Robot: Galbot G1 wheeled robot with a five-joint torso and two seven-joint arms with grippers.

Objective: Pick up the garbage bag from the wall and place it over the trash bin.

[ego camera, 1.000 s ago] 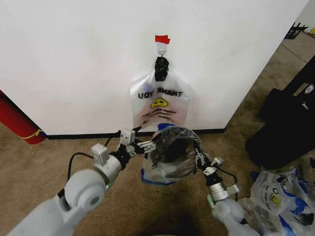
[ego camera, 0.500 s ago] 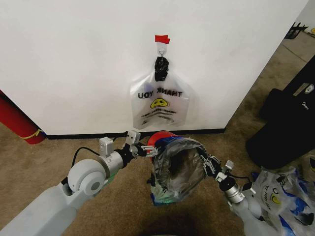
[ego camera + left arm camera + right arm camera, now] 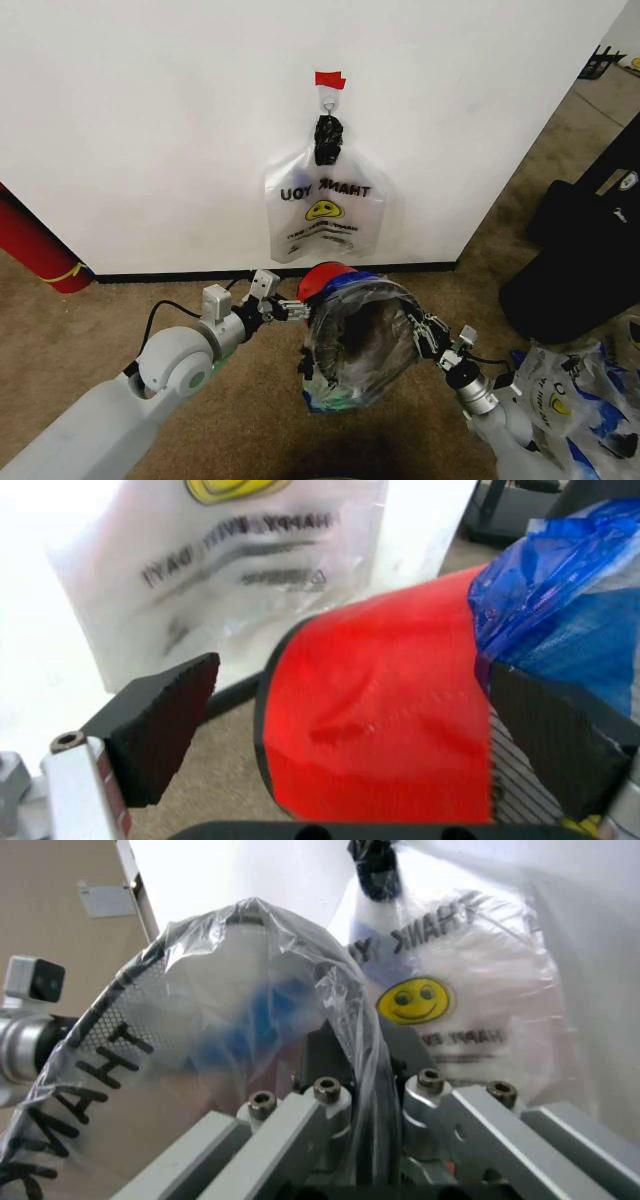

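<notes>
While both tools [image 3: 296, 307] [image 3: 418, 330] flank it, the garbage bag [image 3: 345, 345] rims the trash bin [image 3: 322, 281].

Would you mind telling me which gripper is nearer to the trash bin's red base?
The left. The left gripper sits open right beside the red base of the tilted trash bin, while the right gripper clamps the bagged rim on the far side.

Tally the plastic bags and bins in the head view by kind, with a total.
Bag stretched over the bin: 1
THANK YOU bag on the wall hook: 1
Loose bags on the floor at right: 1 pile, number unclear
Trash bin: 1
Total: 4
</notes>
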